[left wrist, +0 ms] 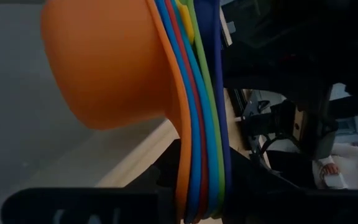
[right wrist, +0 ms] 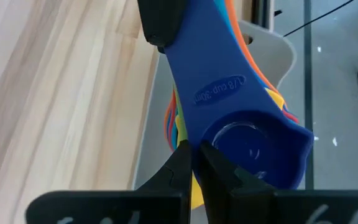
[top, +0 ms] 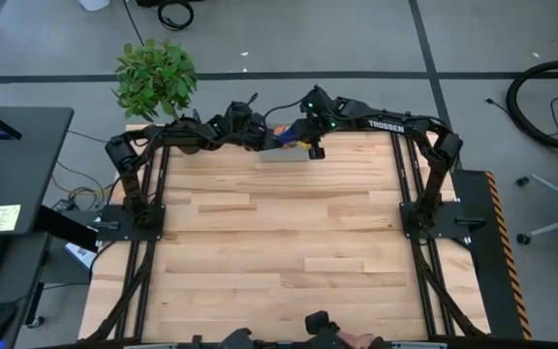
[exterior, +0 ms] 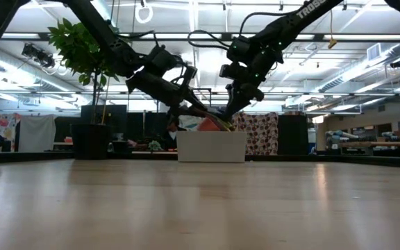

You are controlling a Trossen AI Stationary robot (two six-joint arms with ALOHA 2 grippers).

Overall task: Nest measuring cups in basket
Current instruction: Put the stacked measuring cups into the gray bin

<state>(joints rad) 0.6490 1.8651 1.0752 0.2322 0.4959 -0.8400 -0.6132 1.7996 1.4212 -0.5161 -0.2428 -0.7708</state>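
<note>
Nested cups (left wrist: 194,106) held by left gripper (left wrist: 197,208) over basket (exterior: 211,147); right gripper (right wrist: 197,155) jaws clenched at blue cup (right wrist: 241,118); lowering in judged next

Both six-joint arms matte black, with black cables looped along the links; right arm (top: 395,124) has white "TROSSEN" lettering and green indicator lights.

A pale butcher-block wooden table (top: 279,242) stands on a grey floor crossed by dark tape lines (top: 356,75). A green leafy potted plant (top: 155,78) sits at its far-left corner. A dark desk (top: 17,165) stands alongside. Long ceiling strip lights (exterior: 367,69) illuminate the room.
</note>
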